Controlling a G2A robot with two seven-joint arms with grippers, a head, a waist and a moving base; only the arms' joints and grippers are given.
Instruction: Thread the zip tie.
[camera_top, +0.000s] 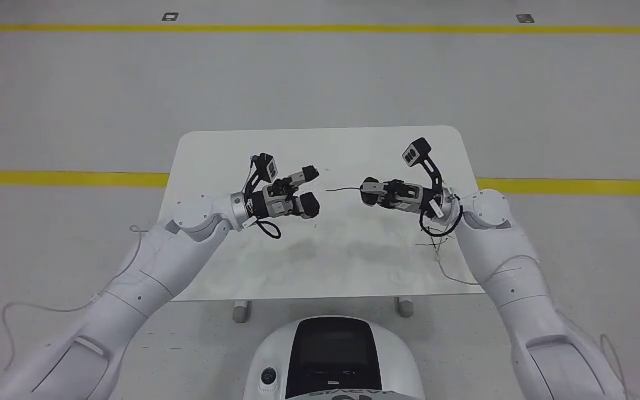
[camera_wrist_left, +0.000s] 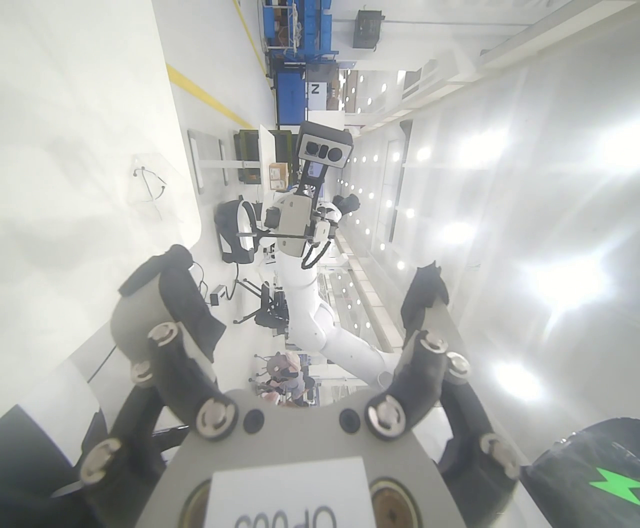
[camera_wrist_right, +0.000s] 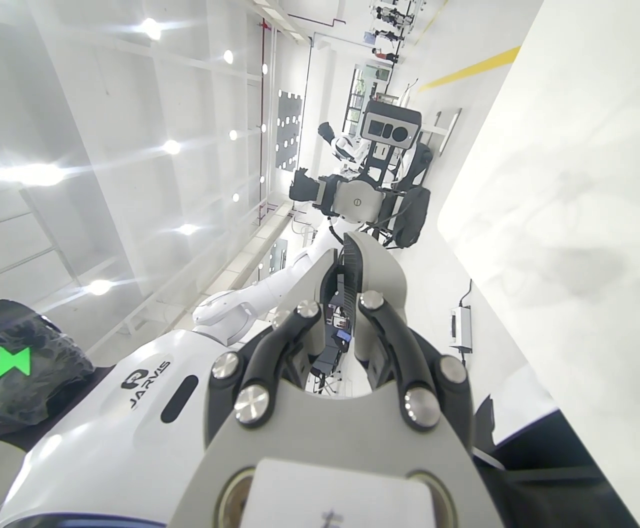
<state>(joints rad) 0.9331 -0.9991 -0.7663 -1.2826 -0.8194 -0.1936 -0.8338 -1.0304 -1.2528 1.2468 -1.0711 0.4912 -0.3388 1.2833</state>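
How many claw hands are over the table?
2. The left gripper is open above the table; the right gripper faces it, shut on a thin zip tie.

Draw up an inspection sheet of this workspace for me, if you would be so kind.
Surface: white table, rounded corners.
Job's things: zip tie, a thin dark strip sticking out of the right gripper toward the left gripper, above the table.
Clutter: a few more thin dark strips on the table near the right wrist.
Grippers: left gripper open, fingers spread, holding nothing; right gripper shut on the zip tie.
Cables: black cable loops at each wrist.
Surroundings: grey floor with yellow lines.
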